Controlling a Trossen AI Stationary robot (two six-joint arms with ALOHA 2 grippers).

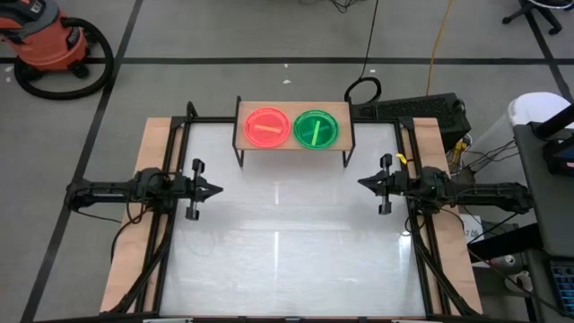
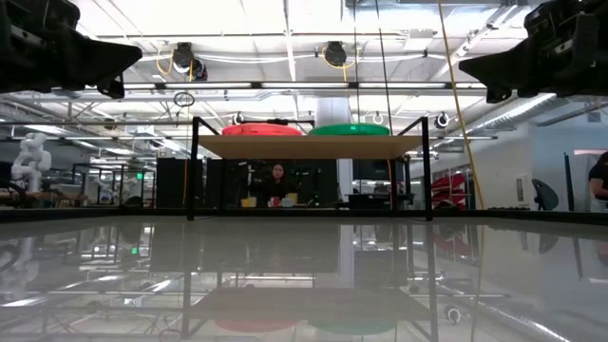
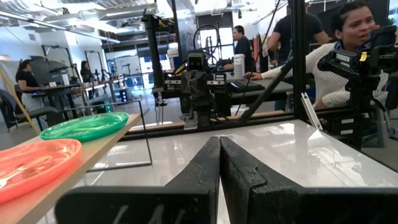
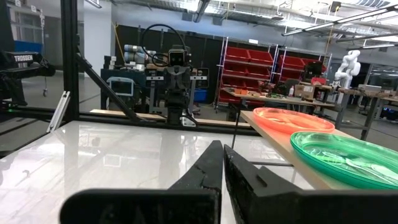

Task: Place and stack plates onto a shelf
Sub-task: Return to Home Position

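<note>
L fingers [image 1: 213, 189] at 9, R fingers [image 1: 366, 183] at 3 are resting pressed together; park clear of plates [image 1: 267, 128], shelf [image 1: 346, 136] at 12.

High cam hangs right over the desk [image 1: 287, 242] pointing straight down, with an arm on either side of the shelf [image 1: 344, 111]. The low one sits at desk-top level opposite the shelf, staring level at its front from a fair way back. Each wrist cam peers past its own tips, left pincer [image 3: 219, 140] and right pincer [image 4: 222, 145], across the desk at the other arm with the shelf off to one side, so the shelf turns up in all four.
</note>
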